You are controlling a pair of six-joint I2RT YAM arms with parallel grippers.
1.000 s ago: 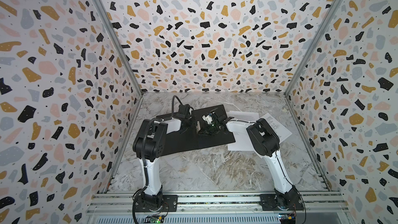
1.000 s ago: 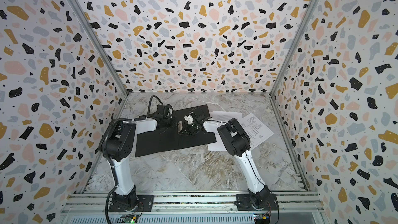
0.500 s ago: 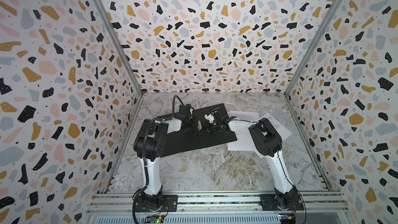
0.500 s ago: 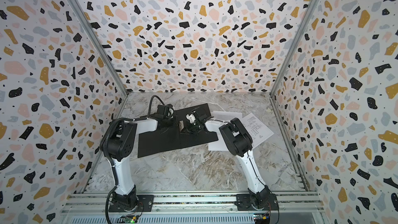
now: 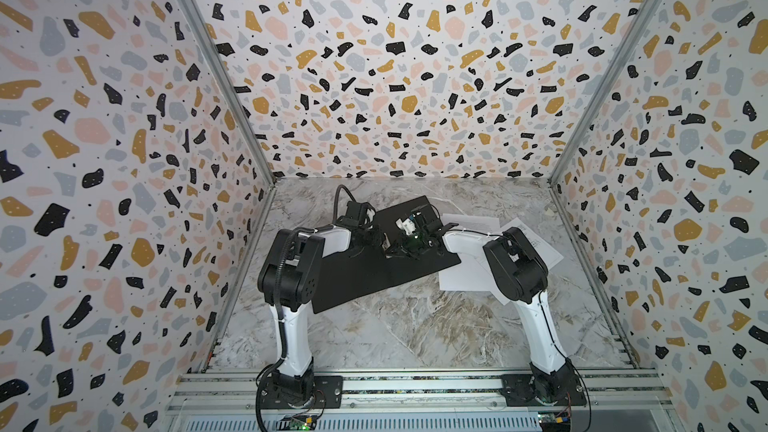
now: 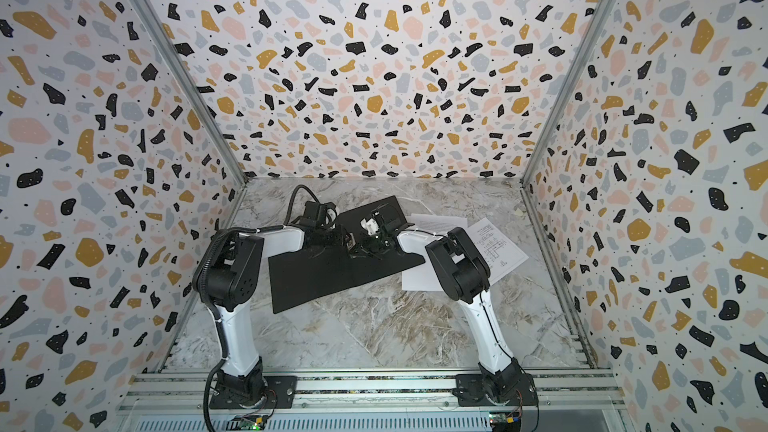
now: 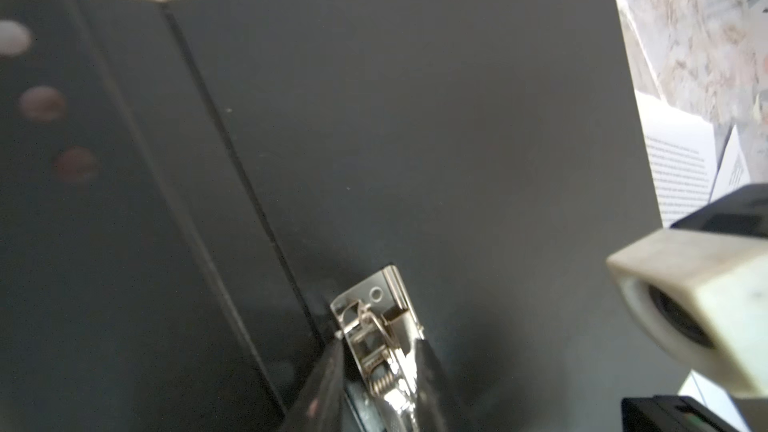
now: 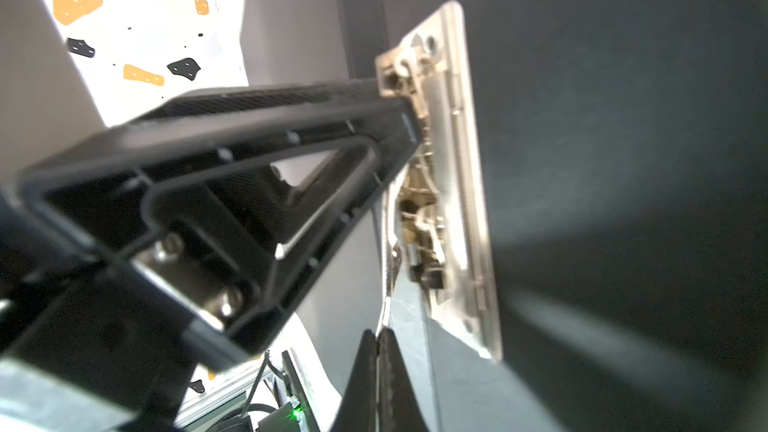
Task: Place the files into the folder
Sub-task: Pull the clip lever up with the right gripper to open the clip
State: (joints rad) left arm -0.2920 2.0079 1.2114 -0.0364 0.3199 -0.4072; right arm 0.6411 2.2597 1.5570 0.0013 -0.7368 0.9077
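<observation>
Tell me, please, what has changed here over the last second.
The right gripper edged slightly toward the back wall, and the open folder seems to have swung its far corner a little leftward. The left gripper now has its jaws apart over the metal clip. Both grippers stayed at the folder's middle; the files stayed on the table beside it.

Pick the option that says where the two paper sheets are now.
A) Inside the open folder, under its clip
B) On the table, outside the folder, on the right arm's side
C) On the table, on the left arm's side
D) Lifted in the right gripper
B: the text sheet and the diagram sheet lie on the table on the right arm's side of the open folder, whose black inside holds only its metal clip.
</observation>
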